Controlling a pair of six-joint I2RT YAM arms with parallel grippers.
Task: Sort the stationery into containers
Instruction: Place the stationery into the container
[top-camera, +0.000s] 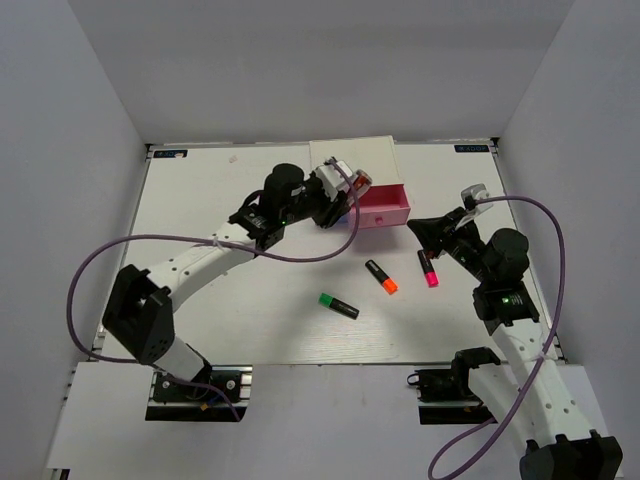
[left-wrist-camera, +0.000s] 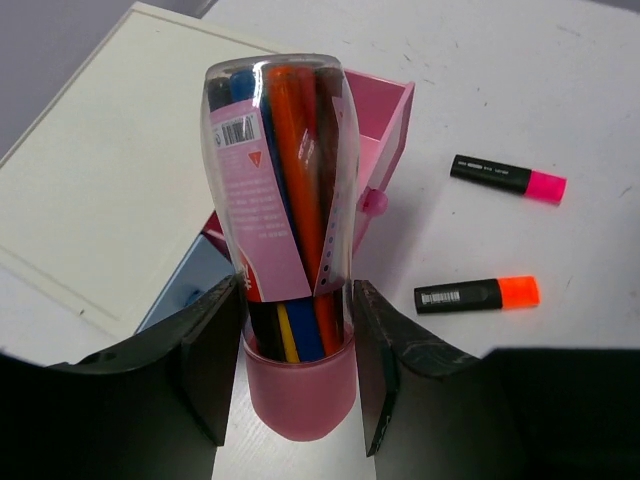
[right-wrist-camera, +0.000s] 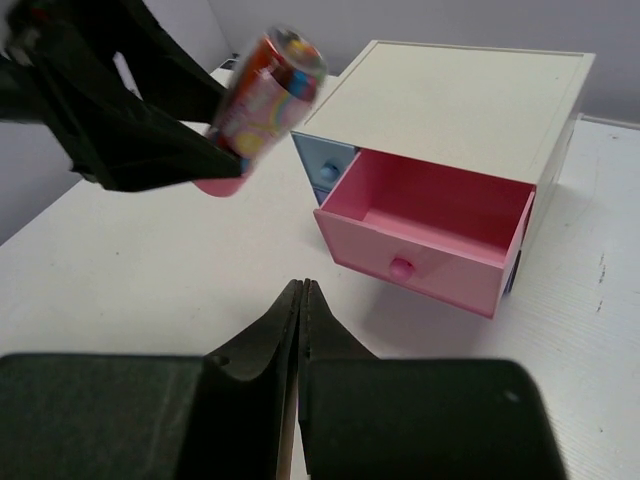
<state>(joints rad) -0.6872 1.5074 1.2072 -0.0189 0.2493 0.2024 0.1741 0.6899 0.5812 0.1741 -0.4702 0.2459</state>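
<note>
Left gripper (left-wrist-camera: 295, 340) pinching the pen tube (left-wrist-camera: 285, 180) near its pink cap, jaws part-spread against its sides. In the overhead view the tube is hanging top centre, just left of the open pink drawer (top-camera: 385, 207) of the box (top-camera: 365, 155). Right gripper (right-wrist-camera: 302, 290) pointing at the drawer front, jaws pressed together, empty. Green highlighter (top-camera: 338, 305), orange highlighter (top-camera: 381, 277) and pink highlighter (top-camera: 428, 268) lying apart mid-frame on the table (top-camera: 230, 310).
</note>
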